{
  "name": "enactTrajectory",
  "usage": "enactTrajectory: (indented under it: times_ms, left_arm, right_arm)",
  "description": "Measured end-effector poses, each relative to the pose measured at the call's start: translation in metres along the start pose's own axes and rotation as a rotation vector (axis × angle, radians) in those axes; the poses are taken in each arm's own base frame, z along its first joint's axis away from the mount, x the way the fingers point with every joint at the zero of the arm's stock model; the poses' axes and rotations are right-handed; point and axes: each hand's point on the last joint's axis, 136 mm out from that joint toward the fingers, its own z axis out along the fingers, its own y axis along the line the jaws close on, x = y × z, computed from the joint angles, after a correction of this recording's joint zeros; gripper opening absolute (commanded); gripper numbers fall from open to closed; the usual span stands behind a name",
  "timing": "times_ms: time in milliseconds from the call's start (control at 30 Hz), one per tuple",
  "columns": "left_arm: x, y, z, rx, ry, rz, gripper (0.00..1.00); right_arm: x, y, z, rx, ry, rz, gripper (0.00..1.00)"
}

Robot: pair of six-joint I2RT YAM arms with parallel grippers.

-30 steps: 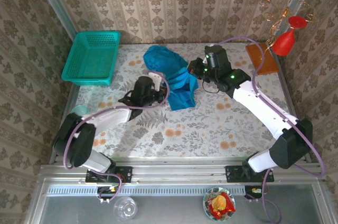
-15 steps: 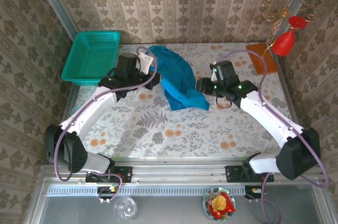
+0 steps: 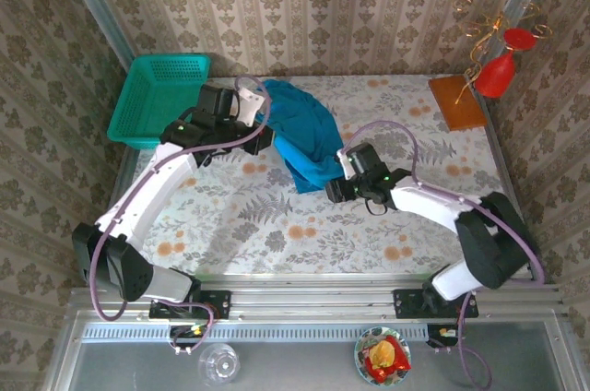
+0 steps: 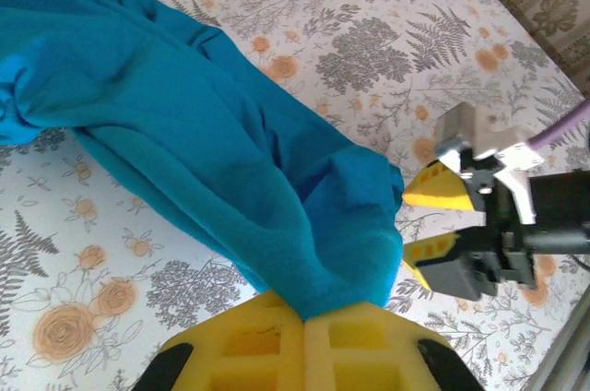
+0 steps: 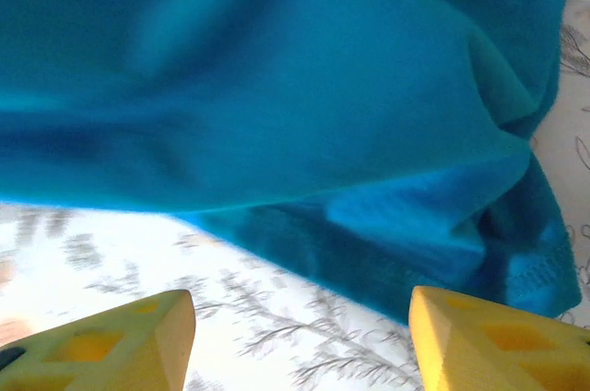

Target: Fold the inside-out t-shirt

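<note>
Now the right gripper (image 5: 300, 306) has released, jaws spread; the left gripper (image 4: 302, 325) still pinches the t-shirt (image 3: 309, 131).

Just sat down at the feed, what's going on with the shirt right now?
The left gripper is shut on a pinch of the blue-teal t-shirt, and the cloth trails from it in a bunched strip across the flowered table. The right gripper is open at the shirt's hemmed near end, holding nothing. The shirt is crumpled, not yet spread flat or folded.
</note>
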Motion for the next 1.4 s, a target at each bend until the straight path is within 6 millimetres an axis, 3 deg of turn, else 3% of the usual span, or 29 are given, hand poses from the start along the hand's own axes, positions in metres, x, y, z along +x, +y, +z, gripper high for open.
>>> enactTrajectory:
  times_ms: [100, 233, 300, 367, 400, 467, 633, 700, 800, 867, 967, 1033, 1100, 1200, 1300, 1400]
  left_arm:
    - [0.000, 0.011, -0.005, -0.025, -0.001, -0.019, 0.00]
    - [0.001, 0.023, -0.014, -0.052, -0.003, -0.040, 0.00]
    - [0.001, 0.025, -0.019, -0.060, -0.005, -0.043, 0.00]
    - [-0.001, 0.026, -0.022, -0.064, -0.012, -0.043, 0.00]
    - [-0.002, 0.027, -0.024, -0.068, -0.017, -0.043, 0.00]
    - [-0.005, 0.031, -0.027, -0.079, -0.027, -0.046, 0.00]
    - [-0.024, 0.050, -0.044, -0.126, -0.084, -0.061, 0.00]
    - [-0.044, 0.062, -0.055, -0.151, -0.136, -0.062, 0.00]
    - [-0.084, 0.080, -0.074, -0.171, -0.238, -0.060, 0.00]
    - [-0.114, 0.087, -0.086, -0.154, -0.315, -0.054, 0.00]
    - [-0.155, 0.090, -0.108, -0.128, -0.418, -0.032, 0.00]
    - [-0.179, 0.084, -0.130, -0.113, -0.491, -0.001, 0.00]
    - [-0.197, 0.072, -0.155, -0.098, -0.566, 0.042, 0.00]
    - [-0.213, 0.044, -0.195, -0.085, -0.669, 0.108, 0.00]
    - [-0.217, 0.008, -0.239, -0.087, -0.767, 0.181, 0.00]
    - [-0.215, -0.025, -0.277, -0.089, -0.853, 0.249, 0.00]
  right_arm:
    - [0.010, -0.016, 0.017, 0.085, 0.046, -0.002, 0.65]
    - [0.007, -0.031, 0.033, 0.161, 0.064, 0.011, 0.59]
    - [0.002, -0.034, 0.040, 0.178, 0.069, 0.029, 0.44]
    - [-0.004, -0.037, 0.044, 0.194, 0.065, 0.038, 0.20]
    - [-0.010, -0.038, 0.044, 0.201, 0.053, 0.048, 0.10]
    - [-0.023, -0.041, 0.041, 0.218, 0.024, 0.060, 0.00]
    - [-0.083, -0.055, 0.014, 0.250, -0.105, 0.113, 0.00]
    - [-0.126, -0.068, -0.013, 0.268, -0.207, 0.149, 0.00]
    - [-0.200, -0.088, -0.068, 0.284, -0.397, 0.196, 0.00]
    - [-0.254, -0.096, -0.119, 0.291, -0.544, 0.215, 0.00]
    - [-0.306, -0.094, -0.191, 0.290, -0.718, 0.209, 0.00]
    - [-0.328, -0.084, -0.241, 0.277, -0.821, 0.196, 0.00]
    - [-0.339, -0.071, -0.287, 0.258, -0.907, 0.174, 0.00]
    - [-0.339, -0.054, -0.353, 0.228, -1.022, 0.154, 0.00]
    - [-0.325, -0.044, -0.409, 0.211, -1.114, 0.140, 0.00]
    - [-0.308, -0.037, -0.450, 0.204, -1.183, 0.132, 0.00]
